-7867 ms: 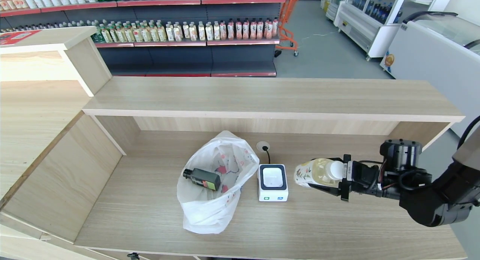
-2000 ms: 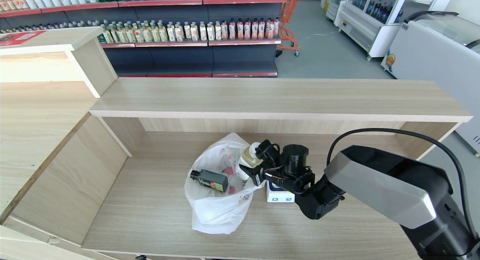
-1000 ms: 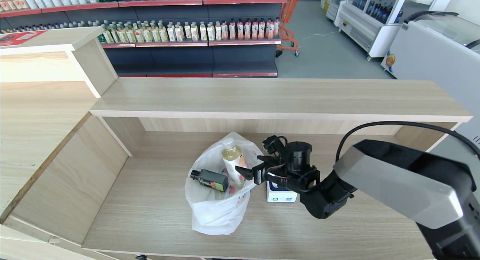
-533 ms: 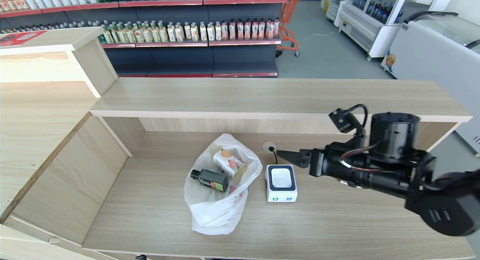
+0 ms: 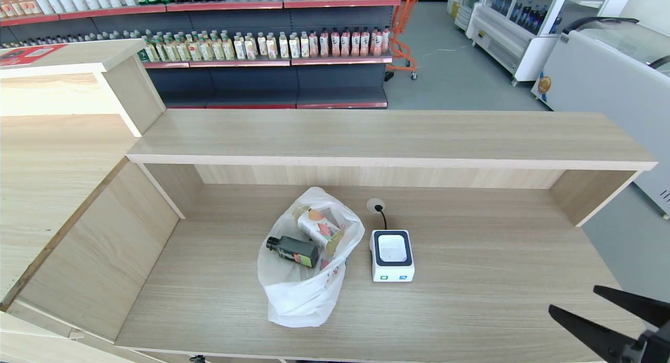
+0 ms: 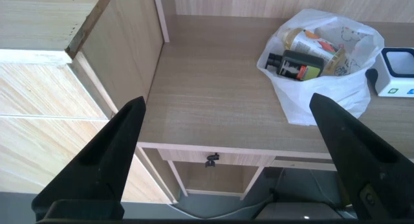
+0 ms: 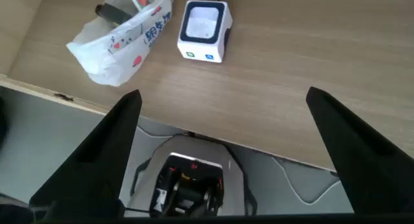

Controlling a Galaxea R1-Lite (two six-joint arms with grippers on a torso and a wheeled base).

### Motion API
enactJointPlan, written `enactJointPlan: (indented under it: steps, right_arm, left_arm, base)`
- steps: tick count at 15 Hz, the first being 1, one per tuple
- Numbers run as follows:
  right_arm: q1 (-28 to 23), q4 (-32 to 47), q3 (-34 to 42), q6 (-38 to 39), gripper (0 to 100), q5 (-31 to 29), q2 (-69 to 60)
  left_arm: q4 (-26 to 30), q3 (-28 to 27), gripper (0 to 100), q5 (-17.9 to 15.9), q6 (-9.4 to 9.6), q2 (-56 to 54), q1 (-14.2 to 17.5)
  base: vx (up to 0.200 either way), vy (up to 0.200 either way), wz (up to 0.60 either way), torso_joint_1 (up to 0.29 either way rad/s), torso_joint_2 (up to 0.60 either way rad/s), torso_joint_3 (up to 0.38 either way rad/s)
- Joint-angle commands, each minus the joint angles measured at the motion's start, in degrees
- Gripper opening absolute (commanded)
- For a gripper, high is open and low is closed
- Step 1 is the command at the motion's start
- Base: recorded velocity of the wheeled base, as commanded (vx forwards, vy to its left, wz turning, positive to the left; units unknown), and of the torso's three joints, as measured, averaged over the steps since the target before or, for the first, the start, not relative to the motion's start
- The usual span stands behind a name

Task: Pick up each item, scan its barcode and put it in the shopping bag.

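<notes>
The white shopping bag [image 5: 301, 295] lies open on the wooden counter, holding a dark bottle [image 5: 293, 251] and a pale tea bottle [image 5: 319, 230] leaning on it. The white barcode scanner [image 5: 391, 254] stands just right of the bag. My right gripper [image 5: 572, 299] hangs open with nothing in it at the counter's front right corner, far from the bag. Its wrist view has the bag [image 7: 119, 39] and scanner [image 7: 204, 30] beyond its gripper [image 7: 223, 93]. My left gripper [image 6: 228, 100] is open, with nothing held, above the counter's front edge, left of the bag [image 6: 297, 101] and dark bottle [image 6: 296, 64].
A raised wooden ledge [image 5: 387, 138] runs along the back of the counter, with side walls at left [image 5: 99, 248] and right [image 5: 591, 195]. The scanner's cable goes into a round hole [image 5: 375, 204] behind it. Bare counter [image 5: 497, 263] lies right of the scanner.
My right gripper carried the tea bottle over the bag, let it go into the bag, then drew back to the right and up to the front corner. The bottle now leans inside the bag.
</notes>
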Motion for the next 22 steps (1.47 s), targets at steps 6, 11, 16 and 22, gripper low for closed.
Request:
enactJointPlan:
  steps: [6,11,16,22]
  right_arm:
    - [-10.7,24.1,10.2,-0.6,100,-11.3,-43.9]
    - [-16.7,24.0,10.2,-3.9,100,-10.4,-49.4]
    - [-16.7,24.1,10.2,-3.4,0,-10.4,-49.4]
    - [-16.7,24.1,10.2,-2.0,0,-10.4,-49.4]
  left_arm:
    - [0.0,0.0,100,0.0,0.0,0.0,0.0]
    - [0.0,0.0,100,0.0,0.0,0.1,0.0]
    - [0.0,0.0,100,0.0,0.0,0.1,0.0]
    - [0.0,0.0,100,0.0,0.0,0.0,0.0]
  base:
    - [0.0,0.0,0.0,0.0,0.0,0.0]
    - [0.0,0.0,0.0,0.0,0.0,0.0]
    - [0.0,0.0,0.0,0.0,0.0,0.0]
    - [0.0,0.0,0.0,0.0,0.0,0.0]
